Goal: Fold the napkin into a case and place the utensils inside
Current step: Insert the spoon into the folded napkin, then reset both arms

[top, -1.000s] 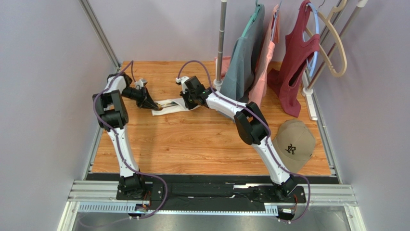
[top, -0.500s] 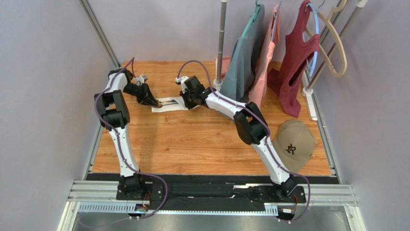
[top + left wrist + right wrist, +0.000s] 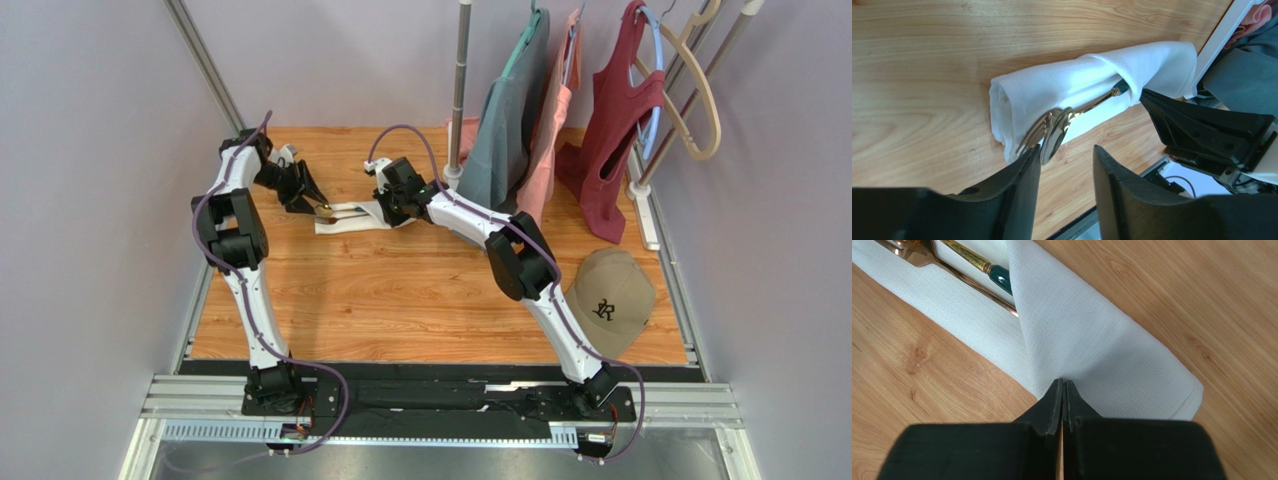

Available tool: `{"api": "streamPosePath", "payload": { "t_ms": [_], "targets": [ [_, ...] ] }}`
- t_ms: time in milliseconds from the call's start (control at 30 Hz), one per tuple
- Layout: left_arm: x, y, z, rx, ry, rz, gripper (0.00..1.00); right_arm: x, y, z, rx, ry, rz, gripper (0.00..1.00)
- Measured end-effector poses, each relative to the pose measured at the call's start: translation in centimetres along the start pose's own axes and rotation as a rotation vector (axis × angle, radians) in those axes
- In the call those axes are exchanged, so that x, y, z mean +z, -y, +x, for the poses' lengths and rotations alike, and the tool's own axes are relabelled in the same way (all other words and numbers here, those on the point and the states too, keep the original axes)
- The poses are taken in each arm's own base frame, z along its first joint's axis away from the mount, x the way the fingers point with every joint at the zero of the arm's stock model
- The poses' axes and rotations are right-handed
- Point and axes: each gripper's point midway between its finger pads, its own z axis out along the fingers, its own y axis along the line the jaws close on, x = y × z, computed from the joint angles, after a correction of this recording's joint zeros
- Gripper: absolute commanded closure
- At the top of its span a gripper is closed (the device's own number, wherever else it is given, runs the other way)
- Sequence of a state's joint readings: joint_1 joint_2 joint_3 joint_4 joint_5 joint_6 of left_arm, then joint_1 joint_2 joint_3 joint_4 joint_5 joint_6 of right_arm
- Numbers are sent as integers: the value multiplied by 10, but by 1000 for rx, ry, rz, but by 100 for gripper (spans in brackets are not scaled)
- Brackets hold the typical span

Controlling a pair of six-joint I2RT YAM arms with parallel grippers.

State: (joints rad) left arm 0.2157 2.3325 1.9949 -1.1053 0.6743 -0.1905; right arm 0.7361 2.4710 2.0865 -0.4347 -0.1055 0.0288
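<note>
The white napkin (image 3: pixel 356 216) lies folded as a long case at the back of the table (image 3: pixel 400 300). The utensils (image 3: pixel 1053 134) sit inside it, their gold fork and spoon heads sticking out of its left end; a dark green handle (image 3: pixel 1000 278) shows under the fold. My left gripper (image 3: pixel 320 202) hovers open just off those heads, the spoon head beside one fingertip (image 3: pixel 1033 154), nothing held. My right gripper (image 3: pixel 394 212) is shut, its tips (image 3: pixel 1062 384) pressing on the napkin's (image 3: pixel 1102 350) right part.
A tan cap (image 3: pixel 612 298) lies at the right front. A clothes rack pole (image 3: pixel 459 90) stands behind the right arm with grey, pink and maroon garments (image 3: pixel 615 130) and hangers. Metal rails edge the table left and right.
My left gripper has opened, letting go of the utensil heads, and has moved slightly toward the back. The right gripper has stayed shut on the napkin's right part.
</note>
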Motion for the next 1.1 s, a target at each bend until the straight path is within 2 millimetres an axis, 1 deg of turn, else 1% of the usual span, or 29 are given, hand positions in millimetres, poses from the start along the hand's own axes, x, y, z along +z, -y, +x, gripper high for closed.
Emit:
{"api": "streamPosePath", "payload": {
  "t_ms": [167, 300, 367, 467, 533, 600, 667, 767, 800, 833, 867, 900, 933, 1000, 1033, 1100],
  "targets": [
    [-24, 11, -12, 37, 78, -49, 40, 1, 0, 0, 1, -5, 1, 100],
    [-39, 16, -16, 59, 122, -88, 41, 1, 0, 0, 1, -6, 1, 100],
    [-43, 16, -19, 66, 136, -101, 44, 1, 0, -1, 1, -6, 1, 100],
    [-44, 14, -20, 62, 142, -118, 46, 1, 0, -1, 1, -6, 2, 100],
    [-45, 14, -20, 57, 148, -122, 46, 1, 1, -1, 1, -7, 4, 100],
    [-48, 16, -15, 54, 160, -121, 46, 1, 2, -1, 2, -6, 10, 100],
    [-55, 21, -5, 47, 175, -117, 45, 1, 3, -1, 5, -4, 18, 100],
    [-71, 36, 12, 55, 215, -103, 44, 2, 4, -1, 14, -1, 28, 99],
    [-96, 62, 31, 93, 289, -77, 44, 2, 5, -2, 27, 0, 34, 96],
    [-96, 62, 31, 93, 289, -77, 44, 2, 5, -2, 27, 0, 34, 93],
    [-99, 71, 32, 122, 327, -65, 44, 1, 5, -2, 30, 1, 37, 92],
    [-100, 78, 39, 143, 347, -58, 44, 0, 6, -3, 31, 0, 42, 90],
    [-98, 84, 52, 155, 344, -53, 44, -3, 6, -3, 32, -2, 48, 86],
    [-91, 99, 81, 193, 322, -39, 43, -10, 8, -5, 34, -10, 62, 82],
    [-89, 106, 92, 212, 314, -30, 43, -15, 8, -9, 35, -9, 72, 77],
    [-83, 120, 113, 260, 300, -6, 43, -26, 10, -20, 36, 1, 93, 72]
  ]
}}
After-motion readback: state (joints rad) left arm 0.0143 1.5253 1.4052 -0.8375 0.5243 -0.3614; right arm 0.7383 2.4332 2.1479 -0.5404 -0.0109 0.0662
